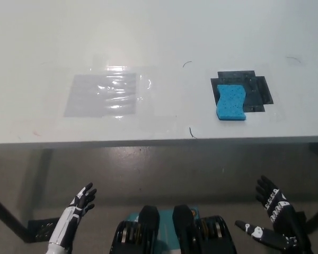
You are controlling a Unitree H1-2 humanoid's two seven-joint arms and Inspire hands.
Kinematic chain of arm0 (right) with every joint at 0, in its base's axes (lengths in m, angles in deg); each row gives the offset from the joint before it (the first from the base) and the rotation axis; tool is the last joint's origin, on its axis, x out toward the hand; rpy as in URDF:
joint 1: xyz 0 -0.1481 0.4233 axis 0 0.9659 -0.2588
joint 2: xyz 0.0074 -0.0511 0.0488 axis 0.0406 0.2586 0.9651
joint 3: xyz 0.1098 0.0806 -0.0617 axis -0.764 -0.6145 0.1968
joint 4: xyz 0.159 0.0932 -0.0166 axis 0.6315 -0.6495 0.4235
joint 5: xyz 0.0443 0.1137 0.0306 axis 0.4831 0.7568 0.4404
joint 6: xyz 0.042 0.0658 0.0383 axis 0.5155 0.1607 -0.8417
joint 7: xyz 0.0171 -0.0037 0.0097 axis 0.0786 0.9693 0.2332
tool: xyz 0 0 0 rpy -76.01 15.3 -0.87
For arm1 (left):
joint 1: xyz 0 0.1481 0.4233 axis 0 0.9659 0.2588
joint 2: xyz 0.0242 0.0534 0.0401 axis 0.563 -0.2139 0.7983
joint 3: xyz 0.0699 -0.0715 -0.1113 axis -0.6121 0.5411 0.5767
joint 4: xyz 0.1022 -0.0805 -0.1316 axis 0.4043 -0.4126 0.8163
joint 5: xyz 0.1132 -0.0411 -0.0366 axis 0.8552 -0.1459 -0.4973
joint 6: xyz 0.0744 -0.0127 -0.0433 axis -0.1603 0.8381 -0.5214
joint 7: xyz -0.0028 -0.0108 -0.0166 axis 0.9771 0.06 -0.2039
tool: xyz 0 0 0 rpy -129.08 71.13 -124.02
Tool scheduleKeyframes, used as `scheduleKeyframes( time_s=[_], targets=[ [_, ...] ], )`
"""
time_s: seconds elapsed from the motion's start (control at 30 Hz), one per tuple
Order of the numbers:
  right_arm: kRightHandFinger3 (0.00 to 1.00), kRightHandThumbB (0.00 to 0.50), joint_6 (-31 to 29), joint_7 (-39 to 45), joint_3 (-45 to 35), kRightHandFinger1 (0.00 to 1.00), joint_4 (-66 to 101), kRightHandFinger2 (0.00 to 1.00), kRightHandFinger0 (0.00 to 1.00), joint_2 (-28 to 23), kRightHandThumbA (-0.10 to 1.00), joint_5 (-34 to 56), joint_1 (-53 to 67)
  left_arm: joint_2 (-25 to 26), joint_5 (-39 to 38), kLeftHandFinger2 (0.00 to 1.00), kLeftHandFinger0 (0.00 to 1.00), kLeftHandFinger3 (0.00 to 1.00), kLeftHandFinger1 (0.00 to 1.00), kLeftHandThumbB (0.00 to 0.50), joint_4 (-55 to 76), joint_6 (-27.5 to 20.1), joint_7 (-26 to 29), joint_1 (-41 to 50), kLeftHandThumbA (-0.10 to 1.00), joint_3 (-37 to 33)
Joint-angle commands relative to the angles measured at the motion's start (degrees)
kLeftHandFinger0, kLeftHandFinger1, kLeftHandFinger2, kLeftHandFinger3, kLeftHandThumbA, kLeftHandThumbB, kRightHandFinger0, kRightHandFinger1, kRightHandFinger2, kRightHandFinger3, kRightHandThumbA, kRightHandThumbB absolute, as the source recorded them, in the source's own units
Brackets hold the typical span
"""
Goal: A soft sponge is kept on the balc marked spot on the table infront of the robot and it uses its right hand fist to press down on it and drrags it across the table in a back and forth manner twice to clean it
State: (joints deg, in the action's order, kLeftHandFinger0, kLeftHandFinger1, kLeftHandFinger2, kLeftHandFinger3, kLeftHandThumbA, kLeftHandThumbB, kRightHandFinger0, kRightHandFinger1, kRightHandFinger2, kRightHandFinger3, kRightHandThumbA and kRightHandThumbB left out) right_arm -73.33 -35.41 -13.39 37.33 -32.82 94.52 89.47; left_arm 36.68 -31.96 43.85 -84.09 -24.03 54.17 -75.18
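The blue wavy-edged foam sponge (pixel 231 103) sits on the black marked patch (pixel 257 90) near the white worktop's (pixel 159 42) front right edge. It looks light and squashy, so press squarely on its top. The black right robot hand (pixel 278 225) hangs below the edge, fingers spread and empty; the white left robot hand (pixel 74 217) rests low, also open.

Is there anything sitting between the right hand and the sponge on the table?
No object visible. The right hand hangs open below the table's near edge, so it must rise over that edge. The sponge lies on the black mark, with bare tabletop around it. The left hand rests low at left.
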Motion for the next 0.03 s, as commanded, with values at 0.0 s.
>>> scheduleKeyframes(
  time_s=[0.0],
  targets=[
    [1.0,0.07,-0.21,1.17,-0.19,1.0,1.44,1.0,1.0,-0.95,1.0,-0.94,-1.65,0.55,-0.69,1.0,1.0,1.0,1.0,0.392,2.06,-0.18,-0.43,-1.67,1.0,0.08]
  ],
)
